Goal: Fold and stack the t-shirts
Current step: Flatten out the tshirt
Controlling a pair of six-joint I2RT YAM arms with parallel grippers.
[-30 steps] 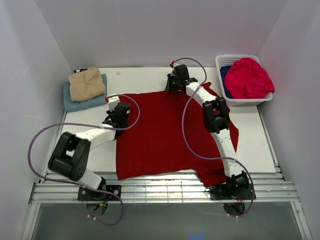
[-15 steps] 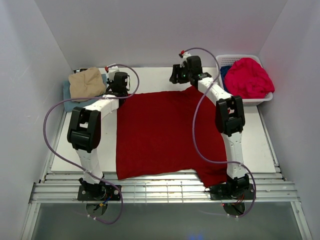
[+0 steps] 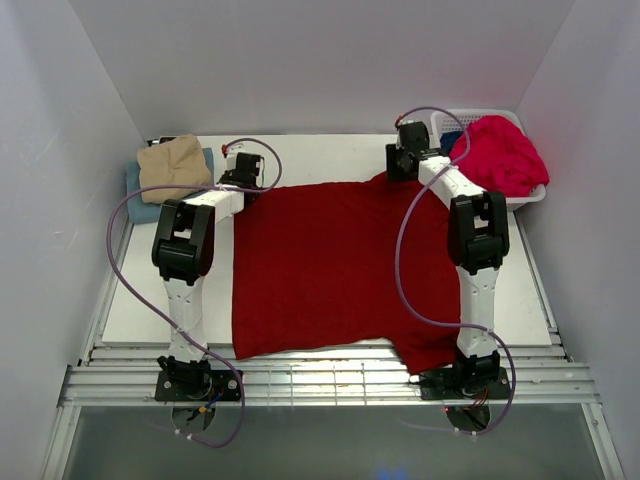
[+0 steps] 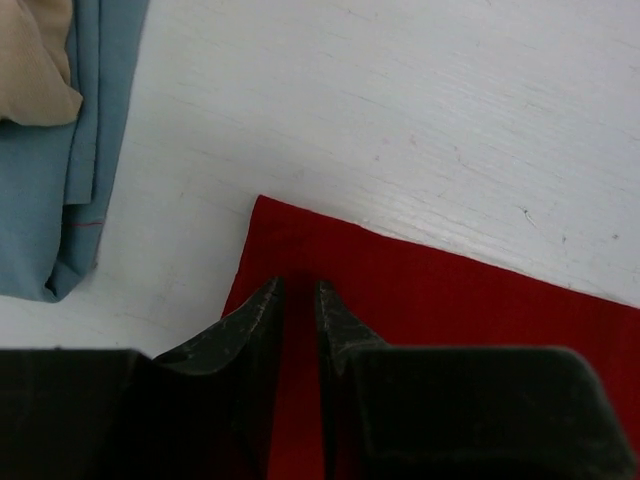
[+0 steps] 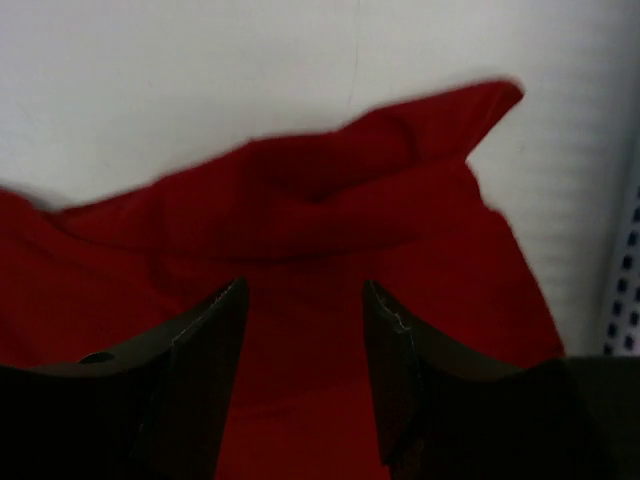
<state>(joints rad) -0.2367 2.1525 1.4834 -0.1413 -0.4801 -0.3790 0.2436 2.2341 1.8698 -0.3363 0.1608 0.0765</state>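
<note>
Your workspace is a white table point(image 3: 300, 150) boxed in by plain white walls point(image 3: 300, 60) on three sides, with a slatted metal rail point(image 3: 320, 385) along the bottom of the top view. The dark red shirt point(image 3: 330, 265) lies spread flat mid-table, and its lower right corner spills off the tabletop onto the rail. The left gripper point(image 3: 243, 172) sits at the shirt's upper left corner. In the left wrist view its fingers point(image 4: 265, 310) are almost pressed together, with a thin slit between them over the red cloth just inside that corner. You can't tell whether any cloth is nipped. The right gripper point(image 3: 403, 160) is at the shirt's upper right, where a rumpled flap sticks up. The right wrist view is blurred, but its fingers point(image 5: 215, 330) are about half open over the red cloth. The tan shirt point(image 3: 172, 165) lies folded on the light blue shirt point(image 3: 140, 208) at the upper left, just beside the left gripper but apart from the red corner. The white basket point(image 3: 525, 198) at the upper right holds the pinkish-red shirt point(image 3: 497, 155), with a bit of deep blue shirt point(image 3: 451, 138) beside it, and the right gripper is close to its left wall. Bare table runs along the top edge between the grippers, down the left side and below the basket on the right.
</note>
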